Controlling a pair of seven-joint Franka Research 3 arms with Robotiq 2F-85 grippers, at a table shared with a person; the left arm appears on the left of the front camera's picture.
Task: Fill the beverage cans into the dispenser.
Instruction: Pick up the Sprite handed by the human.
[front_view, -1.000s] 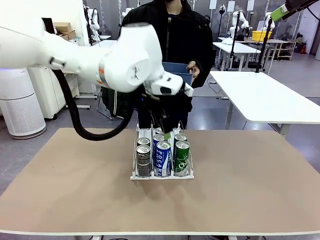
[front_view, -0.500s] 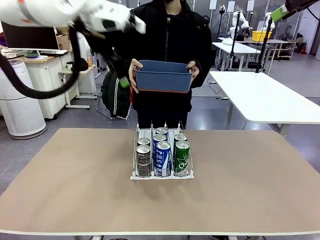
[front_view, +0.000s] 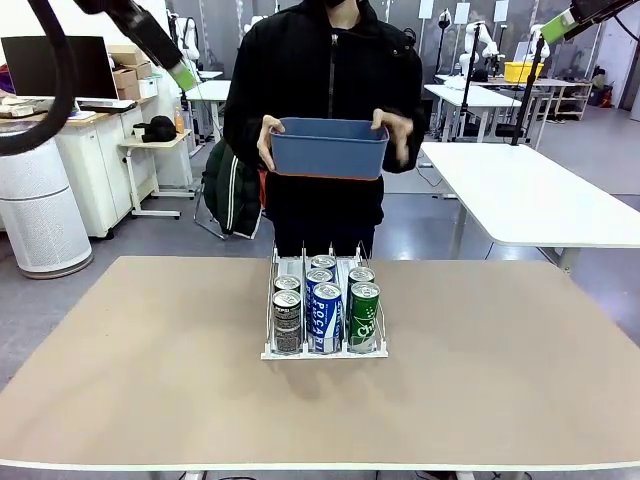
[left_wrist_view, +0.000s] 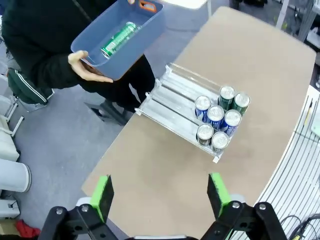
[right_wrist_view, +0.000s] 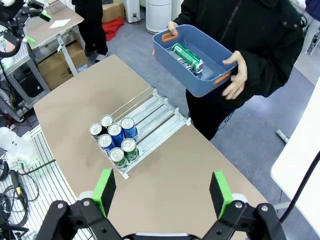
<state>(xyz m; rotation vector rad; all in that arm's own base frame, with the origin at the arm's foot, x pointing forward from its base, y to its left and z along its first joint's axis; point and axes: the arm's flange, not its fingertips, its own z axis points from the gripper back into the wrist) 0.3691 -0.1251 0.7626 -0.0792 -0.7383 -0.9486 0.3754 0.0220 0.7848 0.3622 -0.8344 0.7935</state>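
- Step in hand, as you should read it: fetch the green can (right_wrist_view: 187, 56) lying on its side in the blue bin (front_view: 328, 150), which the person holds at chest height beyond the far edge of the table (front_view: 150, 380).
- Come down from above with the jaws across the can's narrow body, not along its length. It lies roughly along the bin's long axis, so turn the wrist to suit.
- The bin walls are close to the can, so drop the fingers inside the rim.
- The bin is hand-held, with the person's hands (right_wrist_view: 235, 75) gripping both ends. Expect drift, go slowly and stay off the thumbs.
- The can must end upright in the dispenser (left_wrist_view: 170, 102), so plan that turn before you grip.
- The dispenser sits mid-table. Seven beverage cans (front_view: 327, 318) stand at its near end, three in the middle lane and two in each outer lane. The far stretch of each lane is bare and looks like the place to load.
- Pose, left gripper (left_wrist_view: 160, 192): high over the table, looking down on dispenser and bin, fingers wide apart, nothing between them.
- Pose, right gripper (right_wrist_view: 162, 189): likewise high, fingers spread, empty.
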